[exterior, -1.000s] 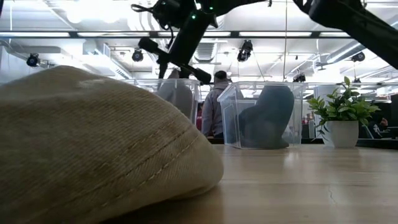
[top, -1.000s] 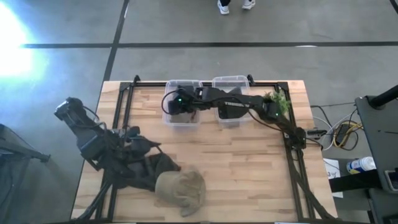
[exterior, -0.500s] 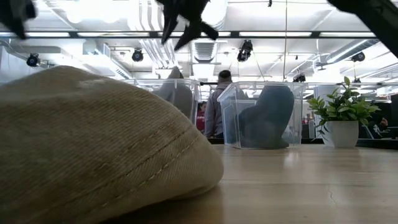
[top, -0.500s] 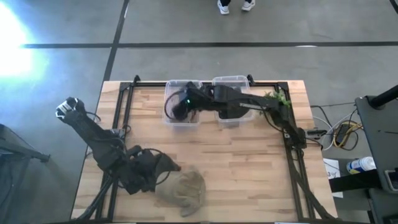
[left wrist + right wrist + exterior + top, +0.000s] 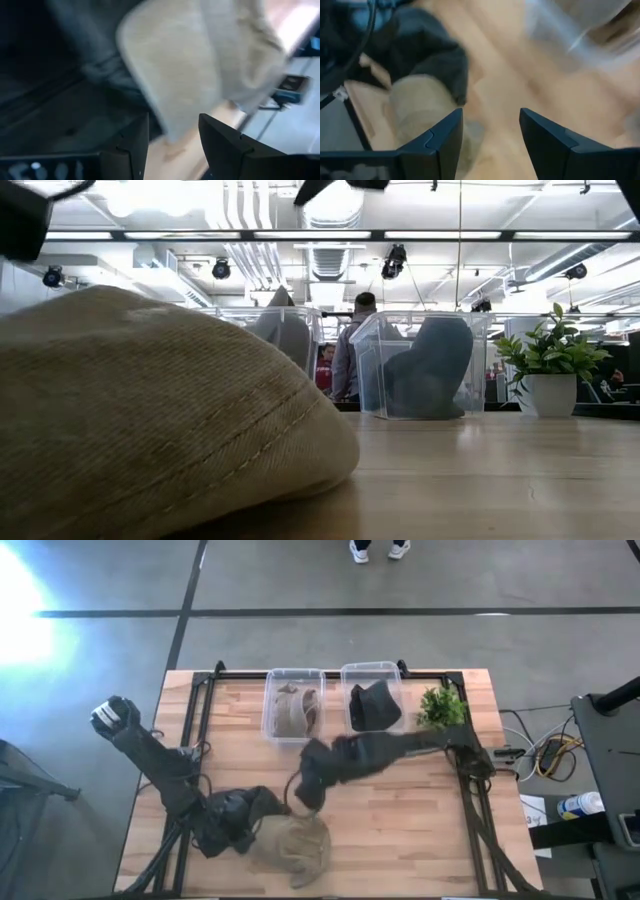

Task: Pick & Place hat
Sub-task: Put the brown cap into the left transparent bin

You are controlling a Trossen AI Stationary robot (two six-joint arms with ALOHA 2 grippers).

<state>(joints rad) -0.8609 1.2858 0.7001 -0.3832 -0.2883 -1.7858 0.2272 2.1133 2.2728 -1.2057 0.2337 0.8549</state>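
Note:
A tan hat (image 5: 292,845) lies crown up on the table near its front edge, and it fills the low view's left (image 5: 150,420). A dark hat (image 5: 265,803) lies against its far left side. My left gripper (image 5: 250,830) is open low at the tan hat's left edge (image 5: 165,75). My right gripper (image 5: 303,800) hangs open above the table just beyond both hats, which show ahead of its fingers (image 5: 491,117). Another tan hat (image 5: 292,710) lies in the far left bin, and a dark hat (image 5: 374,705) in the bin beside it. My left gripper stands open at the tan hat's left edge, with a fold of the hat (image 5: 170,125) showing ahead between its fingers. Whether a finger touches the hat I cannot tell.
Two clear plastic bins (image 5: 293,737) (image 5: 372,667) stand side by side at the table's far edge, with a potted plant (image 5: 441,705) to their right. Bare wood lies on the table's right half. People stand in the room behind the bins (image 5: 350,350).
My right gripper has swung from over the far left bin toward the near edge, to just beyond the hats on the table; a tan hat now shows lying in that bin. My left gripper has gone toward the near edge, down to the tan hat's left edge.

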